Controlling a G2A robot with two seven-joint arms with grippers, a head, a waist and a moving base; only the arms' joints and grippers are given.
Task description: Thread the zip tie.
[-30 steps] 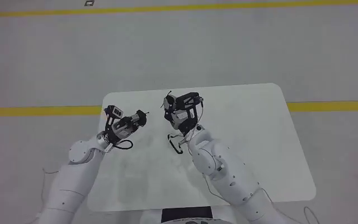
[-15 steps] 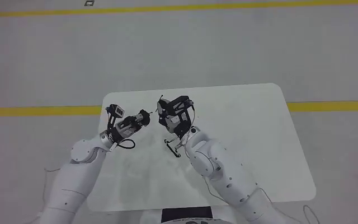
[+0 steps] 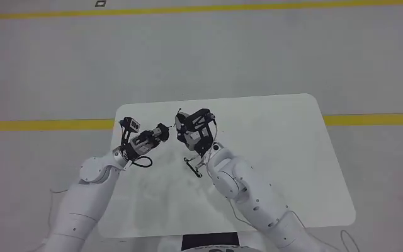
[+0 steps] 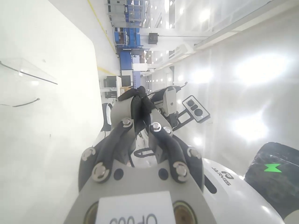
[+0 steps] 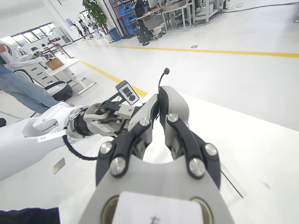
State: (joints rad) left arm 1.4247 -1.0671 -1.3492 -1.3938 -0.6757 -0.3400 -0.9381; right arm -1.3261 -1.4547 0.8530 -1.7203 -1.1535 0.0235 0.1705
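Grey floor (image 3: 252, 57) with yellow lines (image 3: 189, 9) all around, and a white desk (image 3: 283, 157) with rounded corners under my arms. Both arms sit over the desk's far left part, with the tool tips near each other. My right tool (image 5: 159, 96) is pinching the zip tie (image 5: 166, 71). The black strap sticks up out of the squeezed fingers, little head at the free end, off the desk. My left tool (image 4: 139, 93) is pressed together too. Something dark sits at its tips, can't tell what. Elsewhere on the desk, a thin dark strand (image 4: 25, 103) lies flat near a clear plastic piece (image 4: 28, 68).
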